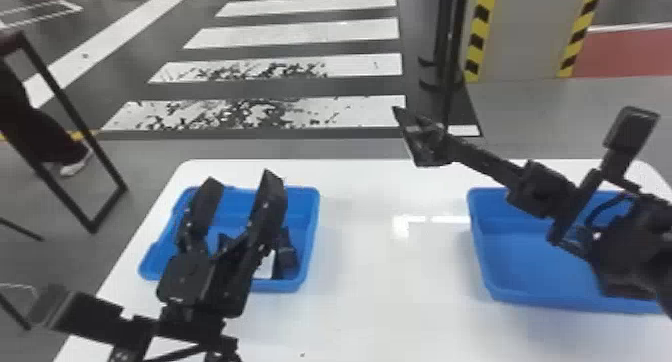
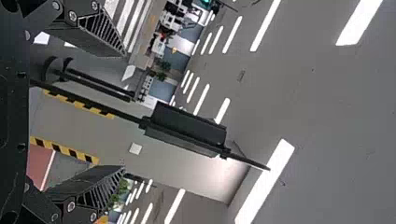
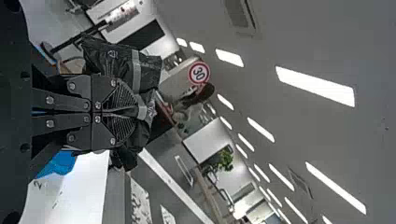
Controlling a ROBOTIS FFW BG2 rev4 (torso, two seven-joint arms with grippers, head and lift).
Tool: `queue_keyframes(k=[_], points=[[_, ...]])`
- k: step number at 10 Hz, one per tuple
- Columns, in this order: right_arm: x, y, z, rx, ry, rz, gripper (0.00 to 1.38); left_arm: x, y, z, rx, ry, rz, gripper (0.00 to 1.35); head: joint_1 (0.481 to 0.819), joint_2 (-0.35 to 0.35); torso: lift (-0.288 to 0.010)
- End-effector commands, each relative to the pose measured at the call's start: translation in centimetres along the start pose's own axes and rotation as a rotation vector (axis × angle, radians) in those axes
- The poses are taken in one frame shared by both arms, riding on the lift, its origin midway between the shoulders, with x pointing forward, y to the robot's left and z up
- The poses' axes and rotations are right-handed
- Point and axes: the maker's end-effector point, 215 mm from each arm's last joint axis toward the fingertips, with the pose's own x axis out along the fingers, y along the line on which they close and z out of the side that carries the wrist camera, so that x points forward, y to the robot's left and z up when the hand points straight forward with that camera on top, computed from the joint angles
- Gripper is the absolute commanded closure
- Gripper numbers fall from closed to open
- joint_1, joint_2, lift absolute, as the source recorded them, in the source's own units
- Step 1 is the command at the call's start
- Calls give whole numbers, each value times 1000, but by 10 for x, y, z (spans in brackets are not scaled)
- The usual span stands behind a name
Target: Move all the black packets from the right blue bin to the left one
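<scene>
My right gripper (image 1: 452, 148) is above the table between the bins, shut on a black packet (image 1: 422, 138). In the right wrist view the closed gripper (image 3: 135, 111) pinches the crumpled black packet (image 3: 121, 63), which bulges out around the fingertips. The left gripper (image 1: 241, 193) hangs over the left blue bin (image 1: 311, 226) with its fingers spread; the left wrist view shows nothing between the tips of this gripper (image 2: 123, 111). Dark packets (image 1: 286, 253) lie in the left bin, partly hidden behind the left arm. The right blue bin (image 1: 530, 263) is partly covered by the right arm.
Both bins stand on a white table (image 1: 390, 296), with a wide gap between them. A dark metal frame (image 1: 65, 93) and a person's leg are beyond the table at the left. A black pole (image 1: 447, 51) rises behind the far edge.
</scene>
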Motion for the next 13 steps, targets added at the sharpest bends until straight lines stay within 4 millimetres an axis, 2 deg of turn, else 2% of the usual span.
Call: queue_keyframes(k=[1, 4, 7, 10, 13], points=[[16, 9, -13, 29, 20, 47, 1173, 4, -12, -4, -36, 18, -20, 183, 640, 156, -140], [43, 46, -52, 93, 77, 145, 1173, 7, -24, -20, -61, 75, -47, 183, 649, 185, -140], [58, 74, -81, 155, 114, 203, 1173, 6, -21, -24, -12, 91, -47, 183, 667, 229, -140], [66, 90, -98, 157, 151, 228, 1173, 6, -22, -30, 28, 116, -56, 183, 684, 273, -140], [68, 91, -102, 156, 163, 227, 1173, 7, -27, -32, 21, 122, -66, 183, 692, 285, -140]])
